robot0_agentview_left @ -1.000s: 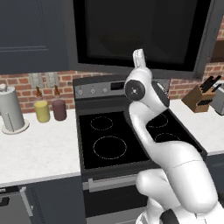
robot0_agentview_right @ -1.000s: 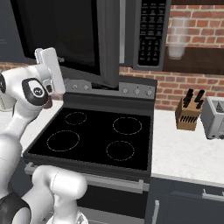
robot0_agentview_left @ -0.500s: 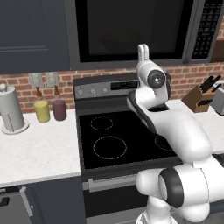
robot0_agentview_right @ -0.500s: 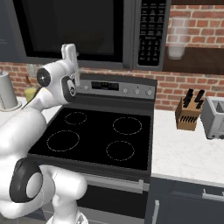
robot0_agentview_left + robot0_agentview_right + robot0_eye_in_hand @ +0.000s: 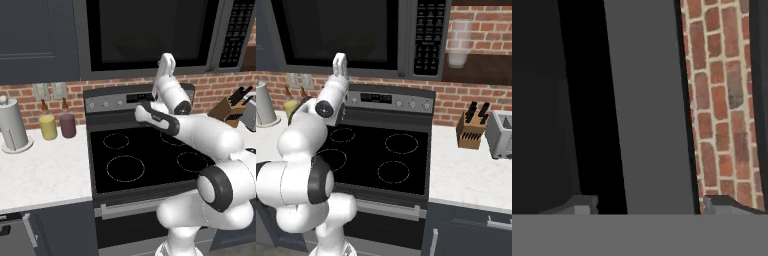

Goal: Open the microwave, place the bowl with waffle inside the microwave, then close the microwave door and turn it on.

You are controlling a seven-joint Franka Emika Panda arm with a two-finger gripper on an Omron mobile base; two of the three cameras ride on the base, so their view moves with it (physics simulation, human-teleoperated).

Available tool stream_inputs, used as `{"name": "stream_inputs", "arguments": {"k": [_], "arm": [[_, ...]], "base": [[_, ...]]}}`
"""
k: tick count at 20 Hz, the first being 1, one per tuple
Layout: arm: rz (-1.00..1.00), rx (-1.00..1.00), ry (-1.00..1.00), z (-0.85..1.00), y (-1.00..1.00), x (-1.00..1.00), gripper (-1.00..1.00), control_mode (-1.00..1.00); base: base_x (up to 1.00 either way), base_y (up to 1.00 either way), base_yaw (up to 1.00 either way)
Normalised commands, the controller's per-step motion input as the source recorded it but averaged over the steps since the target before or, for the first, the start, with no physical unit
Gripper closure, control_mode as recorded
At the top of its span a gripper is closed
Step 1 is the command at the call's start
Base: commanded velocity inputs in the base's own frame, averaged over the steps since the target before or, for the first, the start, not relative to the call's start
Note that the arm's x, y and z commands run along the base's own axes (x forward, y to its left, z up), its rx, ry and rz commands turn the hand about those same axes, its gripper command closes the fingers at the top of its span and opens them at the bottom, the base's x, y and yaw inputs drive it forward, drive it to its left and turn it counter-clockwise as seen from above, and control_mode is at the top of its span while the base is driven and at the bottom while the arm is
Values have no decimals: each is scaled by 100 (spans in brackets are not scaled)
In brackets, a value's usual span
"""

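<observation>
- Since the earlier pictures the big dark grey framed microwave door [image 5: 150, 37] has swung from half open to flush with the appliance, and the white arm has moved across, so the claw [image 5: 166, 62] is now raised at the door's lower frame.
- The large dark grey microwave [image 5: 356, 35] hangs above the black-topped stove [image 5: 381, 155]; its black keypad strip [image 5: 428, 37] runs down its right side.
- In the hand view two small dark tips stand apart, with the door's grey frame [image 5: 647, 110] between them; nothing is clamped.
- Through the black glass a faint rounded shape may be the brown wooden bowl [image 5: 139, 47]; the waffle cannot be made out.
- By my reading, closing is just done and turning it on is the step in hand. The next move calls for the claw to travel right to the keypad and press a start button squarely with one tip.
- Whether the door is fully latched is hard to judge. The keypad's buttons are too small to tell apart.
</observation>
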Motion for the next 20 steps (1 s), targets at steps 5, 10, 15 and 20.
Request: {"name": "stream_inputs", "arguments": {"k": [5,10,15,20], "arm": [[19,9,1,19,-18,5,-100,-100],[21,11,0,36,-40,-22,-100,-100],[20,12,-3,64,-62,-68,-100,-100],[15,9,-3,60,-63,-80,-100,-100]], "base": [[0,0,0],[0,0,0],[0,0,0],[0,0,0]]}}
